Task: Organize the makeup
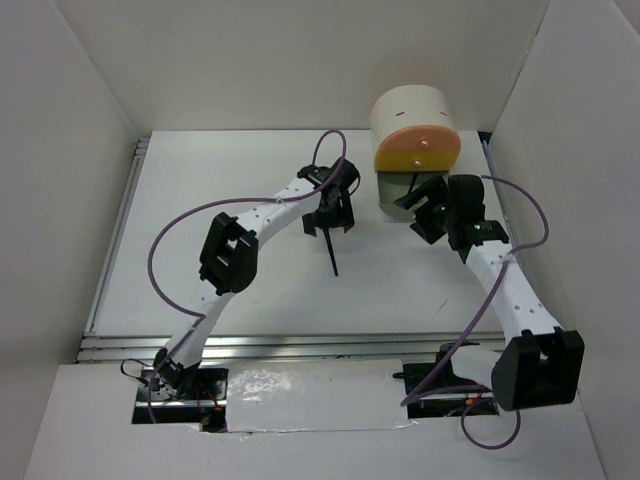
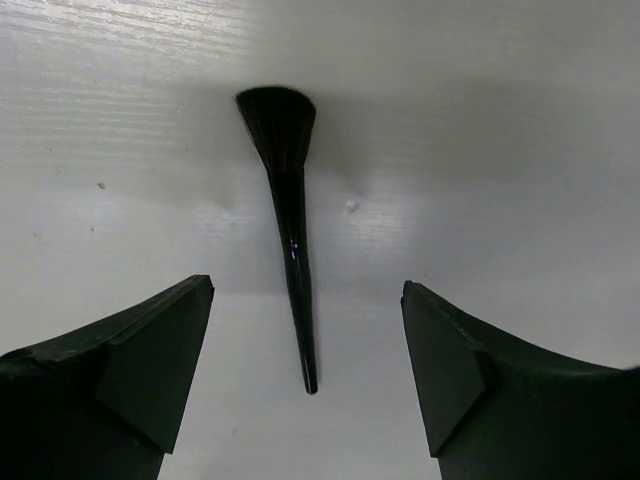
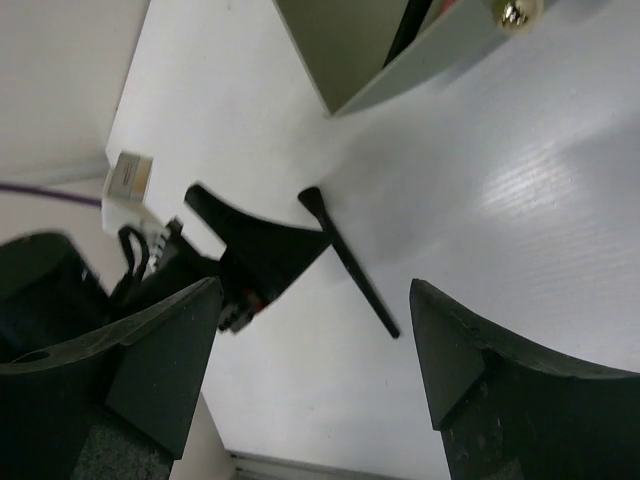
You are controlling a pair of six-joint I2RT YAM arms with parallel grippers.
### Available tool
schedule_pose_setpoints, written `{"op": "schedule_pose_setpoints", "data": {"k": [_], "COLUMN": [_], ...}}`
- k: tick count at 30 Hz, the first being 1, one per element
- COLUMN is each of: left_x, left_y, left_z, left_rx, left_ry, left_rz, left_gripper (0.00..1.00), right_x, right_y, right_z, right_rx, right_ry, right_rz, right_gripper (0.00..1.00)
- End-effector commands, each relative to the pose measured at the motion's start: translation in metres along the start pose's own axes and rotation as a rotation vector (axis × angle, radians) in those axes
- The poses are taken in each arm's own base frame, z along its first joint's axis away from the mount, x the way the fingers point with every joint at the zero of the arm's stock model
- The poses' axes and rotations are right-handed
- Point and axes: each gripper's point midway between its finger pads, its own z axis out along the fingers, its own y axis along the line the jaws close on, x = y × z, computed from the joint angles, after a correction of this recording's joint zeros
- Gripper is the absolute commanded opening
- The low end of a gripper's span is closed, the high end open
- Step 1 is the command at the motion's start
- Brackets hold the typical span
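Lying flat on the white table (image 1: 400, 295): a slim black makeup brush (image 2: 291, 240). Standing toward its far right corner: a cream round-topped drawer box (image 1: 414, 122).

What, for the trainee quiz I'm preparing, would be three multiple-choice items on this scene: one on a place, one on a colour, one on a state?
1. Where is the brush?
A) flat on the table, under the left pincer
B) on a shelf
C) lifted in the air

2. What colour is the brush?
A) pink
B) black
C) green

3. How does the left pincer stand?
A) shut on the brush
B) shut on nothing
C) open, brush untouched

Answers:
1 A: the left wrist view shows it lying on the white surface between the fingers.
2 B: bristles and handle are both black.
3 C: the fingers stand wide apart, with a gap on either side of the brush.
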Motion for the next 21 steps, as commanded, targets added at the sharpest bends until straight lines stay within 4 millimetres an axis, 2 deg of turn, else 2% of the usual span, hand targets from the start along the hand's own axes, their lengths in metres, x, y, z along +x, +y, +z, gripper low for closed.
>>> {"op": "schedule_pose_setpoints", "data": {"k": [1,5,6,9,10,11,12,14,16,17,18,19,20,21], "left_x": [0.001,0.021,0.025,0.042,0.045,0.051,0.051,0.056,0.049,0.049,0.038,0.035,0.03,0.03], "left_y": [0.022,0.034,0.037,0.051,0.055,0.062,0.063,0.072,0.065,0.06,0.042,0.032,0.026,0.011], "left_z": [0.012,0.047,0.052,0.062,0.063,0.061,0.059,0.046,0.036,0.018,0.011,0.001,-0.022,-0.038], "left_rx": [-0.142,-0.213,-0.229,-0.286,-0.298,-0.314,-0.31,-0.317,-0.257,-0.193,-0.093,-0.026,0.048,0.148], "left_ry": [-0.001,0.065,0.077,0.122,0.131,0.144,0.141,0.143,0.109,0.11,0.062,0.048,0.021,0.03], "left_rz": [-0.014,0.008,0.011,0.028,0.033,0.04,0.035,0.028,0.022,0.038,0.039,0.05,0.068,0.074], "left_gripper": [0.89,0.8,0.7,0.62,0.56,0.47,0.18,0.0,0.0,0.0,0.0,0.0,0.0,0.0], "right_x": [0.013,0.018,0.015,0.014,0.014,0.014,0.014,0.017,0.02,0.032,0.037,0.038,0.049,0.063], "right_y": [0.019,0.034,0.043,0.055,0.058,0.061,0.061,0.062,0.065,0.062,0.064,0.077,0.067,0.07], "right_z": [-0.014,-0.019,-0.022,-0.025,-0.025,-0.025,-0.025,-0.02,-0.017,-0.015,-0.015,-0.017,-0.012,-0.015], "right_rx": [-0.128,-0.168,-0.188,-0.211,-0.218,-0.222,-0.224,-0.228,-0.255,-0.283,-0.32,-0.398,-0.413,-0.468], "right_ry": [0.023,0.052,0.048,0.054,0.057,0.06,0.062,0.073,0.075,0.119,0.132,0.124,0.153,0.202], "right_rz": [-0.014,-0.028,-0.037,-0.049,-0.05,-0.051,-0.051,-0.057,-0.076,-0.1,-0.112,-0.138,-0.151,-0.179], "right_gripper": [0.84,0.84,0.84,0.84,0.84,0.84,0.84,0.84,0.84,0.84,0.84,0.85,0.97,1.0]}}
